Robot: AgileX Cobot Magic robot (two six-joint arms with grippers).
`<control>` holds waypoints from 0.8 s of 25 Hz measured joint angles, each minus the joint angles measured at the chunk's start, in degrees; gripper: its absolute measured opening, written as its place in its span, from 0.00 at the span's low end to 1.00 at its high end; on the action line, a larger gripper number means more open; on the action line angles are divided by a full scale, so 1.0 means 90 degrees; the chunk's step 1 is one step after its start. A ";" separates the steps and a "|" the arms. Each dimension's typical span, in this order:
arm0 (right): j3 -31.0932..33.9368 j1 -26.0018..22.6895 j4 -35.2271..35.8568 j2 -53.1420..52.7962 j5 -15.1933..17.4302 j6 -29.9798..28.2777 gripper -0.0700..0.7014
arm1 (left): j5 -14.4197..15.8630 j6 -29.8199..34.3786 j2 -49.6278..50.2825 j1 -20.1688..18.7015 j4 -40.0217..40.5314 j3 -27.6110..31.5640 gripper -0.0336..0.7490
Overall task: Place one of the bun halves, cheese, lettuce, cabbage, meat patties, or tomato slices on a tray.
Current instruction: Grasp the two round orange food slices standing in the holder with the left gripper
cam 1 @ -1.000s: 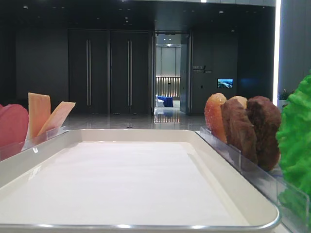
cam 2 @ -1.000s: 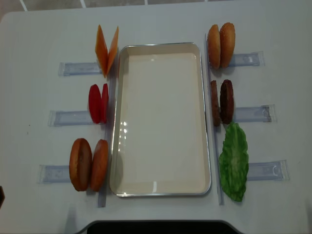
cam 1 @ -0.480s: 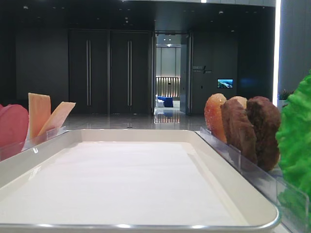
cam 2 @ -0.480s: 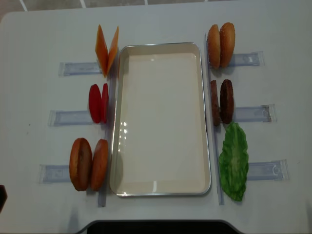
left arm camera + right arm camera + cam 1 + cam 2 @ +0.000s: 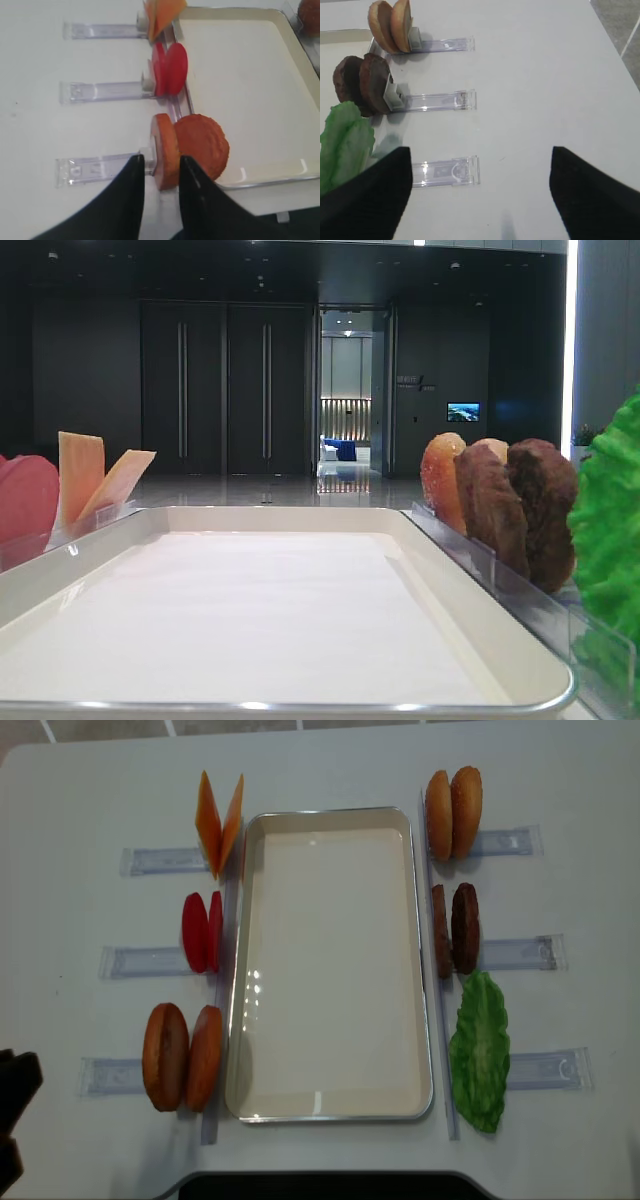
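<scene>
The tray (image 5: 330, 965) lies lengthwise in the middle of the white table (image 5: 80, 800), its flat inside bare, with the food standing on edge in clear plastic holders (image 5: 160, 860) along both long sides. On its left side, from far to near, stand two cheese slices (image 5: 218, 822) leaning apart in a V, two tomato slices (image 5: 201, 932) side by side, and two bun halves (image 5: 183, 1057) close to the tray's near corner. On its right side stand two more bun halves (image 5: 453, 812), then two meat patties (image 5: 455, 928), then a single lettuce leaf (image 5: 479, 1052) lying along the rim. That makes four bun halves in all.

The left gripper (image 5: 161, 192) hovers low at the near left edge of the table, aimed at the left pair of bun halves; its two dark fingers (image 5: 127, 200) stand a little apart with a narrow gap between them and nothing in it. In the overhead view only a dark corner of this arm shows at the left border.

The right gripper (image 5: 480, 190) hangs above the near right part of the table, its fingers spread wide and holding nothing, just short of the lettuce and its holder.
</scene>
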 joint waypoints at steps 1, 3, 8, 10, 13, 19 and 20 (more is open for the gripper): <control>0.0000 0.0000 0.0000 0.0000 0.0000 0.0000 0.79 | 0.0058 0.0076 0.0276 0.0000 -0.0098 -0.0031 0.30; 0.0000 0.0000 0.0000 0.0000 0.0000 0.0005 0.79 | 0.0239 0.0146 0.0799 0.0000 -0.0227 -0.0111 0.31; 0.0000 0.0000 0.0000 0.0000 0.0000 0.0019 0.79 | 0.0638 0.0162 0.1993 0.0000 -0.0359 -0.0499 0.35; 0.0000 0.0000 0.0000 0.0000 0.0000 0.0027 0.79 | 0.0728 0.0104 0.2343 0.0000 -0.0445 -0.0710 0.42; 0.0000 0.0000 0.0000 0.0000 0.0000 0.0029 0.79 | 0.0744 -0.0013 0.2780 0.0000 -0.0525 -0.1045 0.46; 0.0000 0.0000 0.0000 0.0000 0.0000 0.0029 0.79 | 0.0859 -0.0313 0.3292 0.0000 -0.0551 -0.1341 0.47; 0.0000 0.0000 0.0000 0.0000 0.0000 0.0029 0.79 | 0.0859 -0.0346 0.3364 0.0000 -0.0551 -0.1342 0.47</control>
